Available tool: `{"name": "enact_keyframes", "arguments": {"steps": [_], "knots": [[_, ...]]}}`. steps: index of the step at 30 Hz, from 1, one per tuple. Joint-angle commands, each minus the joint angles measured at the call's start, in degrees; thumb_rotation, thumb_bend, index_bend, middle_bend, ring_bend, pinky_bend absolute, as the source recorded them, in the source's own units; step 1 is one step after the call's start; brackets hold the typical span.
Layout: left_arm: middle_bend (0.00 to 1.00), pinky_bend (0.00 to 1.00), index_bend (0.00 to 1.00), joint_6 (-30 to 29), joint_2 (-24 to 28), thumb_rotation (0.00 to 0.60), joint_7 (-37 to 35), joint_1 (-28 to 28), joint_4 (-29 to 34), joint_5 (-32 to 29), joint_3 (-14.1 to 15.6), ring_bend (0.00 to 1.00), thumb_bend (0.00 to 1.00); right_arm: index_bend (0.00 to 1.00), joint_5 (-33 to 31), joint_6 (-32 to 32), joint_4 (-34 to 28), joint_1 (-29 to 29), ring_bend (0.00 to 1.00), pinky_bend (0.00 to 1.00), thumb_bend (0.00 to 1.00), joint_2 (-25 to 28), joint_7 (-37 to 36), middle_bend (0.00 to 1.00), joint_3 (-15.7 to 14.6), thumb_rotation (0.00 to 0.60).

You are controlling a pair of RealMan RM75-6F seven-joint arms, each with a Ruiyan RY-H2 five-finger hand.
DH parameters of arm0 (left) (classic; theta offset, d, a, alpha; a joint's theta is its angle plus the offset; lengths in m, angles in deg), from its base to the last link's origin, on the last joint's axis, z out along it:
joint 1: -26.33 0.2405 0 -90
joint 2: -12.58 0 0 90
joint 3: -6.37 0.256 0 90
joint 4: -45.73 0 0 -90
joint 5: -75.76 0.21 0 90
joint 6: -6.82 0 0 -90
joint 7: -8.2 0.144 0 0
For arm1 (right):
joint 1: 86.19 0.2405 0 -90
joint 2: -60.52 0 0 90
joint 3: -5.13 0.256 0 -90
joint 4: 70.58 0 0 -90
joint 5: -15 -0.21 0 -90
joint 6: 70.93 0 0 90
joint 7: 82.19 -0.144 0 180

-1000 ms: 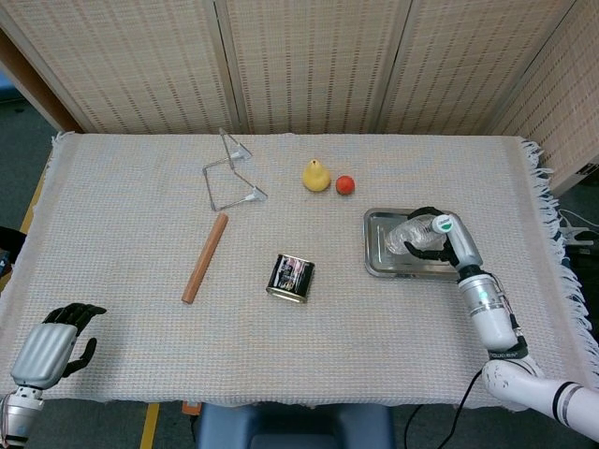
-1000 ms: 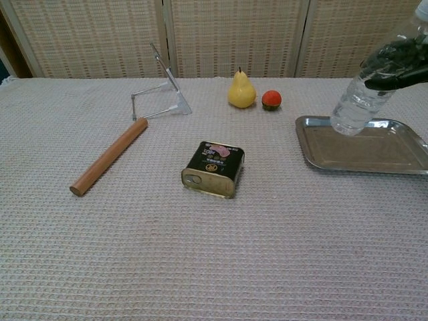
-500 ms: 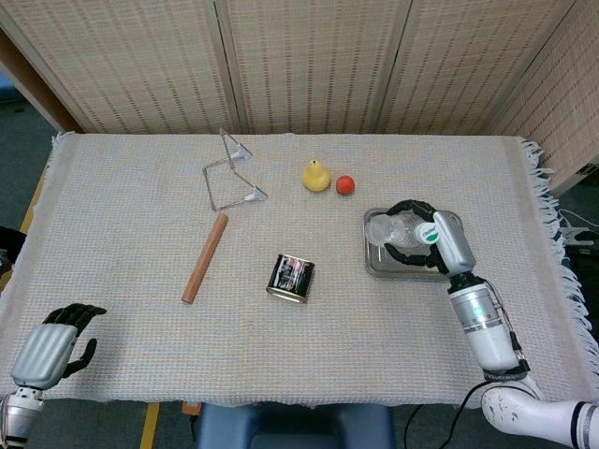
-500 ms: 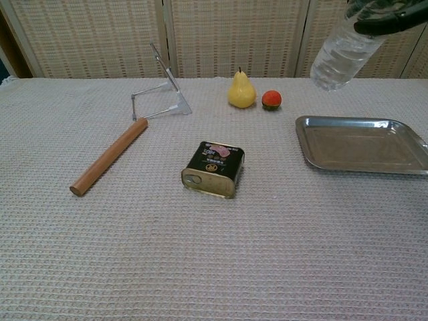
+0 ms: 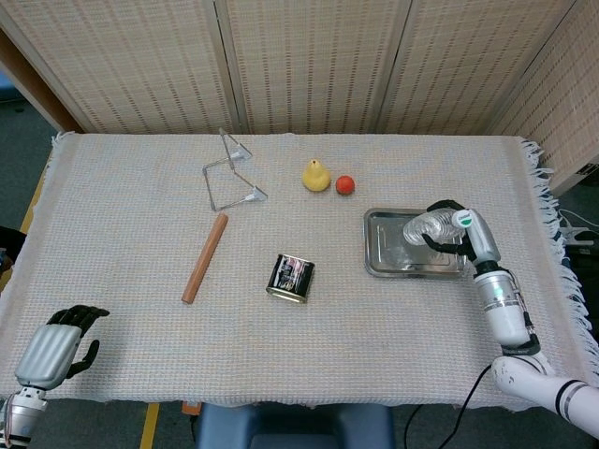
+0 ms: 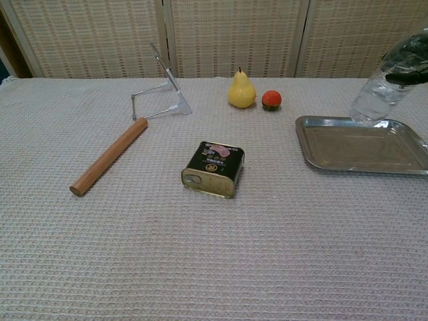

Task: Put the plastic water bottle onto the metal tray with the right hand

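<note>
Tray [image 5: 379, 254] near the table's right edge is empty, below the tilted bottle [image 6: 384, 90], whose base hangs above the tray. Left of the tray lies a dark tin [image 5: 291, 277], further left a wooden rod [image 5: 205, 257]; beyond them a wire stand [image 5: 231, 171], a pear [image 5: 316, 175] and a small red fruit [image 5: 345, 184]. Right hand [image 5: 447, 229] grips the bottle near its green cap, fingers wrapped round it. Left hand [image 5: 54, 347] hangs curled and empty over the table's near left corner.
</note>
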Motion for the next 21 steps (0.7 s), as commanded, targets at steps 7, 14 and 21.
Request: {"name": "enact_keyframes", "arguments": {"steps": [7,14,21], "knots": [[0.26,0.24,0.26,1.78,0.06,0.6,1.69,-0.57,0.66,-1.1,0.25,0.19,0.52,0.75,7.25,6.04,19.2,1.58,0.24,0.35,0.1,-8.23,-19.34,0.44,-2.15,0.6],[0.26,0.23,0.26,1.43,-0.04,0.6,2.22,-0.49,0.78,-0.81,0.36,0.19,0.52,0.75,9.74,6.47,25.81,2.28,0.24,0.35,0.11,-11.35,-26.53,0.44,-3.05,0.6],[0.26,0.24,0.26,1.51,-0.01,0.6,2.05,-0.52,0.69,-1.08,0.32,0.19,0.52,0.68,12.81,6.42,30.29,2.89,0.21,0.33,0.1,-13.18,-32.06,0.44,-4.95,0.6]]}}
